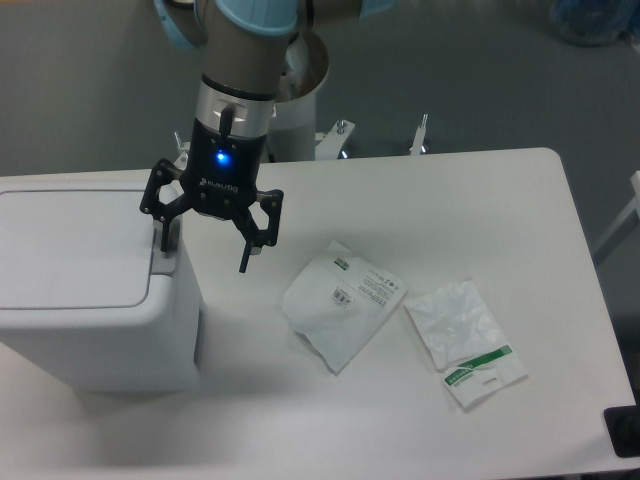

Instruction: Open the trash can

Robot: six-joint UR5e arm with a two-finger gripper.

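The trash can (95,290) sits at the desk's (420,200) left end, lid down. In the fixed camera's view the end effector (203,248) hangs over the can's right edge, its fingers spread wide: one tip at the grey push-tab (166,255), the other off the side above the desk. The tab lies directly below the left finger, so the press likely goes straight down.

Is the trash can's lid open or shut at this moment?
Shut. The lid lies flat and level on the trash can, no gap showing. The hand is spread open at the bin's right edge, one finger over it.
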